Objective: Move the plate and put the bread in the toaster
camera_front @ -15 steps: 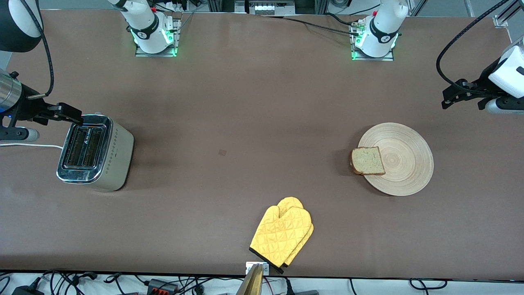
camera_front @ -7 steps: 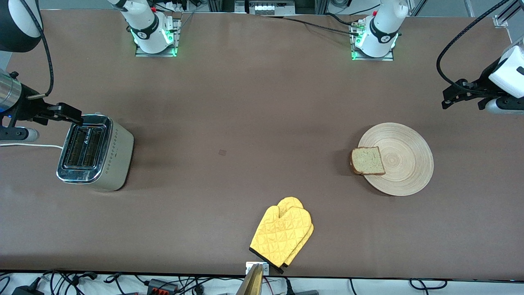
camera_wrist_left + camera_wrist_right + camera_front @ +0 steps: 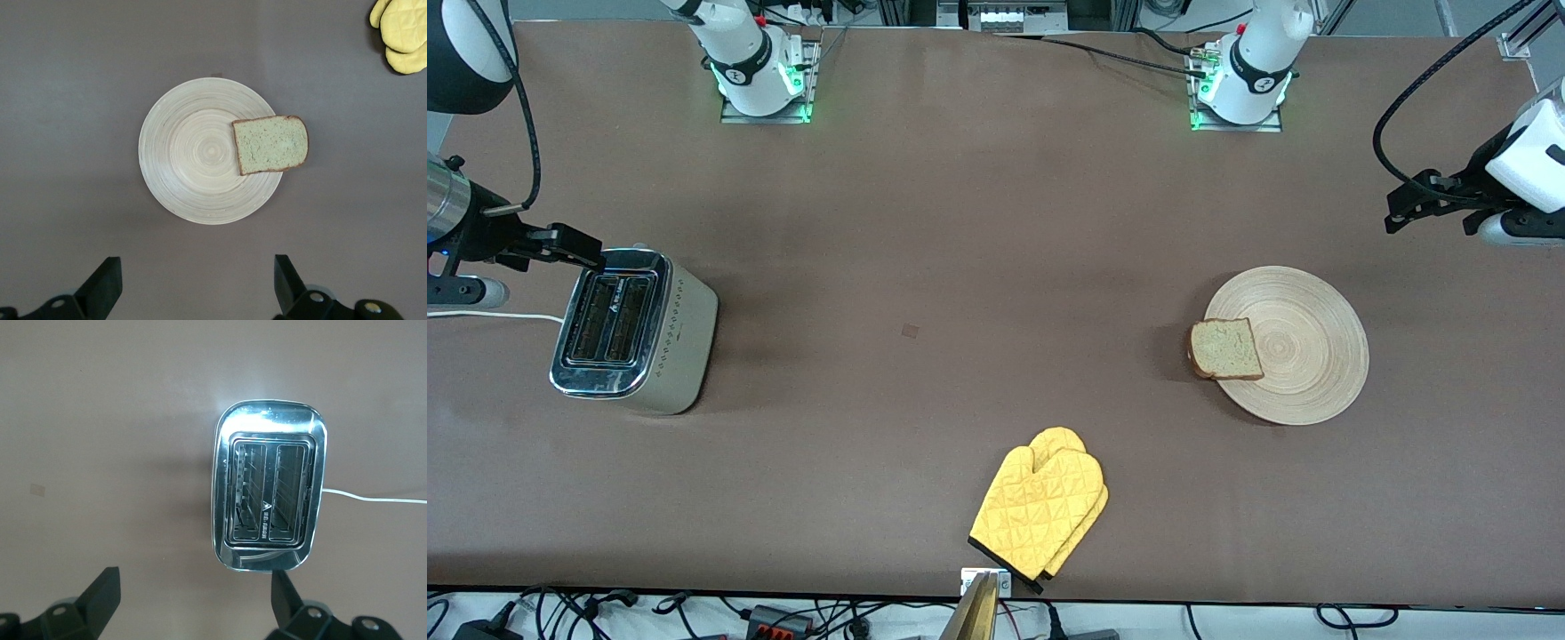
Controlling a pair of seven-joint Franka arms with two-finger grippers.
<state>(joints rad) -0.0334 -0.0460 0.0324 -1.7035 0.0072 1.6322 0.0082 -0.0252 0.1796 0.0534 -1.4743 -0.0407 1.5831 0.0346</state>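
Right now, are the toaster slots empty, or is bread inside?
Empty. Both slots of the toaster show only wire racks; the bread lies on the plate.

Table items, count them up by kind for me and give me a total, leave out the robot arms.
Wooden plate: 1
Bread slice: 1
Toaster: 1
Yellow oven mitts: 2, stacked
Total: 5

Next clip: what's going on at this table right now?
Nothing is being handled yet. The bread lies on the plate, overhanging its rim toward the toaster, which stands with both slots empty at the right arm's end of the table. The left gripper hangs open above the table beside the plate; the right gripper hangs open beside the toaster. A pair of yellow oven mitts lies nearest the front camera.
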